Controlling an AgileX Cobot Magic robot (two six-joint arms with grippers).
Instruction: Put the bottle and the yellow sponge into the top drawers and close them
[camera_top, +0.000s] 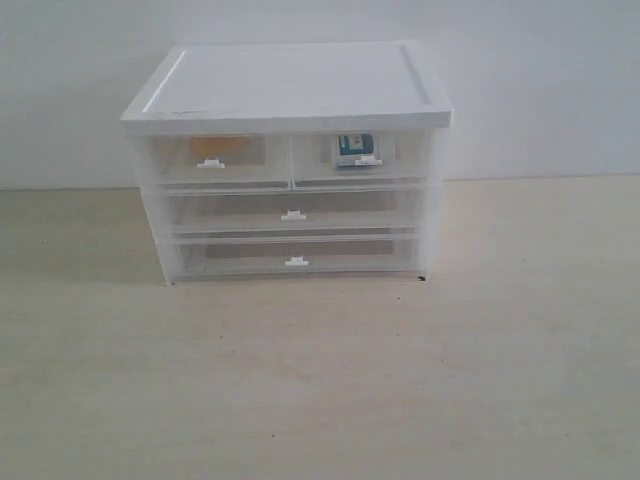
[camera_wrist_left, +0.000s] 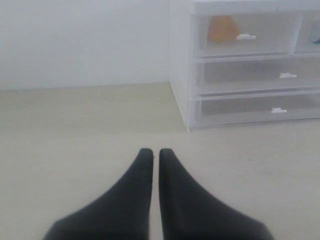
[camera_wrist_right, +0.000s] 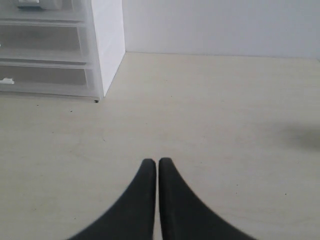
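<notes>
The yellow sponge (camera_top: 218, 146) (camera_wrist_left: 222, 29) lies inside the left top drawer (camera_top: 212, 160), seen through its clear front. Inside the right top drawer (camera_top: 362, 157) stands the bottle (camera_top: 353, 149), teal with a white cap. Both top drawers are pushed in, flush with the cabinet front. Neither arm shows in the exterior view. My left gripper (camera_wrist_left: 155, 152) is shut and empty, high over the table, well short of the cabinet's left corner. Off the cabinet's right side, my right gripper (camera_wrist_right: 157, 162) hovers shut with nothing in it.
The white-topped cabinet (camera_top: 290, 85) stands at the back of the pale wooden table (camera_top: 320, 380), against a white wall. Two full-width drawers (camera_top: 292, 214) (camera_top: 295, 260) below the top ones are pushed in.
</notes>
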